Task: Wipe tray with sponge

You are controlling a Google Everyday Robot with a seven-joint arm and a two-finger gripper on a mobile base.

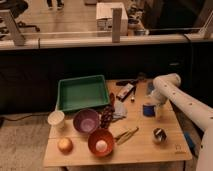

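The green tray (pixel 82 92) sits empty at the back left of the wooden table (pixel 145 150). The blue sponge (pixel 148 109) is on the right side of the table, well to the right of the tray. My white arm (pixel 172 90) reaches in from the right and bends down over the sponge. My gripper (pixel 154 107) is right at the sponge, at or just above its right part. I cannot tell whether it has hold of the sponge.
A white cup (pixel 56 119), a purple bowl (pixel 86 120), an orange bowl (pixel 101 142) and a round fruit (pixel 64 145) stand in front of the tray. Dark grapes (pixel 106 116), a grey cloth (pixel 119 111), a snack packet (pixel 126 91), yellow tongs (pixel 126 134) and a small can (pixel 159 135) lie around the middle and right.
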